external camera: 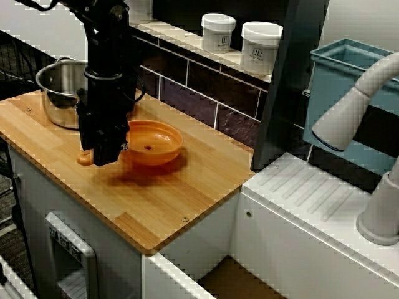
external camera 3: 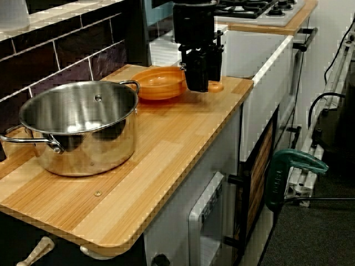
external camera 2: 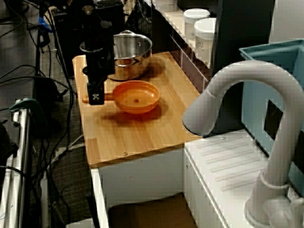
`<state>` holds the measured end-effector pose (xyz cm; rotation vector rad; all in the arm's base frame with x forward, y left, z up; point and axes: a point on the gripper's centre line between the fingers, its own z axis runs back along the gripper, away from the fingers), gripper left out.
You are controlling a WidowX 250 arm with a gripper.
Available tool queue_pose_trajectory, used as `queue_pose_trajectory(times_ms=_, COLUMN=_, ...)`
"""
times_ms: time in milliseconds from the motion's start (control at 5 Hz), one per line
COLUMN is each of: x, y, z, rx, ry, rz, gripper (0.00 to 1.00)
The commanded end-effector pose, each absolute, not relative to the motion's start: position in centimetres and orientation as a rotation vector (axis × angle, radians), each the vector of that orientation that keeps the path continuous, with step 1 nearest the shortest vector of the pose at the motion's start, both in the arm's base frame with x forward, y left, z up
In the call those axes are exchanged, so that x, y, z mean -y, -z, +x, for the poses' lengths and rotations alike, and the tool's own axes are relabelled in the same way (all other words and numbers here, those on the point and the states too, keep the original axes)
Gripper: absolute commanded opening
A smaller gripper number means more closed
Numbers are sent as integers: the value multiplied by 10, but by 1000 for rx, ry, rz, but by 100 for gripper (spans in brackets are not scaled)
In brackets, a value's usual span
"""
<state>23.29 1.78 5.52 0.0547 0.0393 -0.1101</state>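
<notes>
Orange pan [external camera: 153, 142] sits on the tabletop [external camera: 168, 205], its handle [external camera: 83, 159] beneath the tool [external camera: 107, 157] and its bowl at the tool's three o'clock. I cannot tell whether the tool grips the handle. A steel pot [external camera: 59, 93] stands at eleven o'clock.

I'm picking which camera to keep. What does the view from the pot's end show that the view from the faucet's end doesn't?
Only the pot-end view: a stove top and a green clamp. Only the faucet-end view: the faucet. Both: the gripper at the near edge of the orange bowl, the steel pot and the wooden counter.
</notes>
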Motion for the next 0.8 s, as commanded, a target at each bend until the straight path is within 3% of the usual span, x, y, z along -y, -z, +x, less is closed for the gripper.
queue_pose_trajectory(times_ms=0, x=-22, y=-60, z=232, rx=-31, ry=121, rz=53, gripper=100)
queue_pose_trajectory(times_ms=600, x=12, y=-98, z=244, rx=78, ry=243, rz=-29, gripper=100)
